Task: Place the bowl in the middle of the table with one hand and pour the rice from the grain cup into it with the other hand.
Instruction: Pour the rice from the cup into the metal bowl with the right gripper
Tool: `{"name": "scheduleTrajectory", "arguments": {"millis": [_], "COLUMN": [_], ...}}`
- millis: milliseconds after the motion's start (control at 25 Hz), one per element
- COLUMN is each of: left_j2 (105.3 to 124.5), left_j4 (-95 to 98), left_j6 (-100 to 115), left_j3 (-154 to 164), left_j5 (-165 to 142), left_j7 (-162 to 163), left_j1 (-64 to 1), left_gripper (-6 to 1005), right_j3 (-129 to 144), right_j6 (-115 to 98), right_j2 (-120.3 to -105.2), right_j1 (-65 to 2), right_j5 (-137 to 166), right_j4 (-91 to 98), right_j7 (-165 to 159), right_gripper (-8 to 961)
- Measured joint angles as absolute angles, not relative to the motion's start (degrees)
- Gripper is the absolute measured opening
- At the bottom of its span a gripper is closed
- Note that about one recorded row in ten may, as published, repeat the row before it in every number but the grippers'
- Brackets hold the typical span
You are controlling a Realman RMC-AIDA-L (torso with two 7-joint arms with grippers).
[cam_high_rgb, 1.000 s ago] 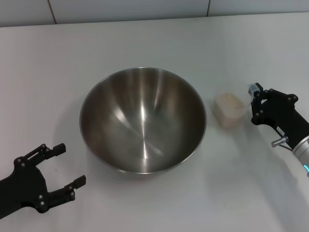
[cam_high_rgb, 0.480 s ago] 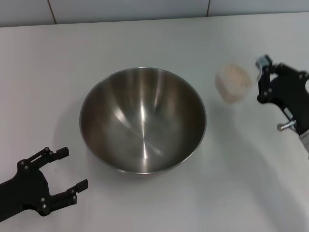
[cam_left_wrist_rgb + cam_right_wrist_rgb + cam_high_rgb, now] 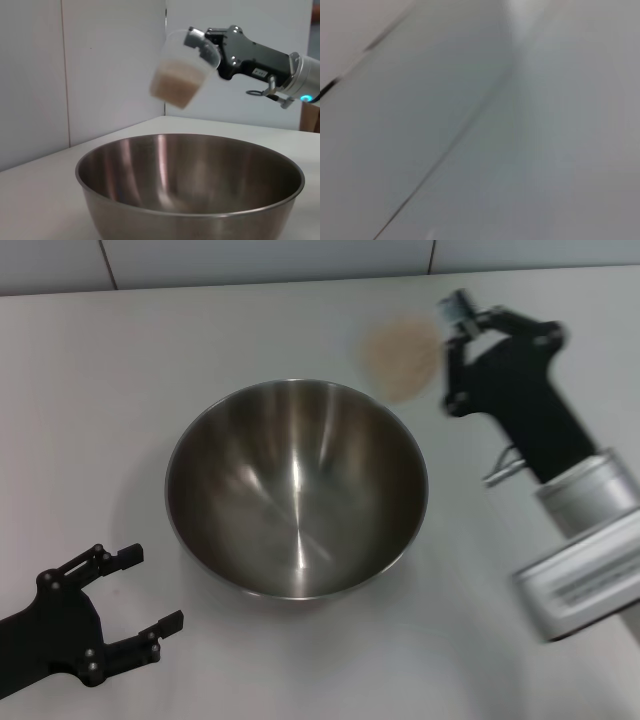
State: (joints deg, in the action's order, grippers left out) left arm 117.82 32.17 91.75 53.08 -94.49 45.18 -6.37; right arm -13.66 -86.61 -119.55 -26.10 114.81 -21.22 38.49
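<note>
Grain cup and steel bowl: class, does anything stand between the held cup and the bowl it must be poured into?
Nothing visible does. The right gripper holds the grain cup of rice in the air, above and beyond the bowl rim. The bowl's mouth is open and uncovered. The left gripper sits open on the bowl's other side.

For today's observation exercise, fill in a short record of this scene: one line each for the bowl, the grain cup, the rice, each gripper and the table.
bowl: large steel bowl, upright on the table, nothing visible inside
grain cup: clear cup, lifted in the air, tilted, above and beyond the bowl's far right rim
rice: pale grains all inside the cup, none poured yet
right gripper: right gripper shut on the cup's side
left gripper: left gripper open, low at the near left, apart from the bowl
table: plain white table
</note>
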Motion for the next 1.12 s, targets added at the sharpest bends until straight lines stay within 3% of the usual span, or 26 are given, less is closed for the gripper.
{"name": "scheduleTrajectory", "arguments": {"millis": [360,1120], "left_j2": [117.86,117.86], "left_j4": [32.08,32.08], "left_j6": [91.76,91.76], "left_j3": [53.08,53.35], "left_j5": [-94.48,-94.57], "left_j7": [45.18,45.18], "left_j1": [-6.87,-7.57], "left_gripper": [859,859], "right_j3": [-12.39,-10.86], "right_j6": [-81.24,-74.28], "right_j2": [-119.82,-119.89], "right_j1": [-24.92,-25.13], "right_j5": [122.85,131.56], "right_j4": [-27.22,-29.91], "right_j7": [88.2,149.88], "right_gripper": [22,26]}}
